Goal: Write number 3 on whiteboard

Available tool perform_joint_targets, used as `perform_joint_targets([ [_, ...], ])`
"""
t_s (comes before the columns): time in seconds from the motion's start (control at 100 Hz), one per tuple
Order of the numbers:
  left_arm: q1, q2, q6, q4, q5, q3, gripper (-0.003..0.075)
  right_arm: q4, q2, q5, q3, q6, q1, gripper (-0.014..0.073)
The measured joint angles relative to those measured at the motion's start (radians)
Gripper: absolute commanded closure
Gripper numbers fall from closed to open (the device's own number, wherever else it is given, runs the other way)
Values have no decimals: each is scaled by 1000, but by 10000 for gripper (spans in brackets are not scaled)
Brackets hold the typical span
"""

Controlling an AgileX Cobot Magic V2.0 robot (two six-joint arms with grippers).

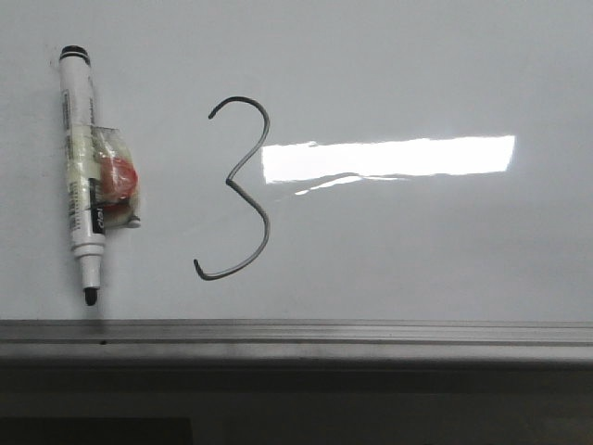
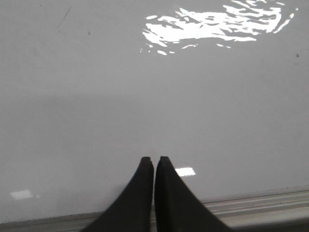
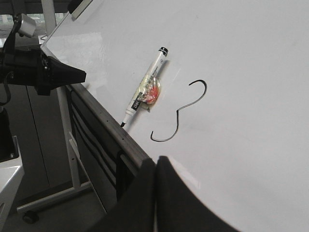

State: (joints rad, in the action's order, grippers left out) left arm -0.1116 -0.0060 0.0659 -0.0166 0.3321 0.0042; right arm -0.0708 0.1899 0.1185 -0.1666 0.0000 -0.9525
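A thin dark grey number 3 is drawn on the glossy whiteboard, left of the bright light reflection. It also shows in the right wrist view. A white marker pen with a black cap end, its black tip bare, and a taped red piece lies on the board left of the 3, tip toward the grey edge rail. The marker also shows in the right wrist view. My left gripper is shut and empty over bare board. My right gripper is shut and empty near the board's edge, apart from the 3.
In the right wrist view my left arm hangs off the board's edge over the floor. A white stand leg with a castor is below it. The board stretches on bare beyond the 3.
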Motion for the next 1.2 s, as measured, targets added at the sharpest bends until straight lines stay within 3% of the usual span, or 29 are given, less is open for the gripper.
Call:
perform_joint_targets([
  [0.46, 0, 0, 0, 0, 0, 0, 741, 0, 0, 19, 1, 0, 0, 648],
  [0.62, 0, 0, 0, 0, 0, 0, 741, 0, 0, 34, 1, 0, 64, 648],
  [0.79, 0, 0, 0, 0, 0, 0, 741, 0, 0, 23, 2, 0, 266, 648],
  [1.05, 0, 0, 0, 0, 0, 0, 741, 0, 0, -84, 37, 0, 737, 648],
  [1.2, 0, 0, 0, 0, 0, 0, 741, 42, -45, -108, 100, 0, 940, 648],
])
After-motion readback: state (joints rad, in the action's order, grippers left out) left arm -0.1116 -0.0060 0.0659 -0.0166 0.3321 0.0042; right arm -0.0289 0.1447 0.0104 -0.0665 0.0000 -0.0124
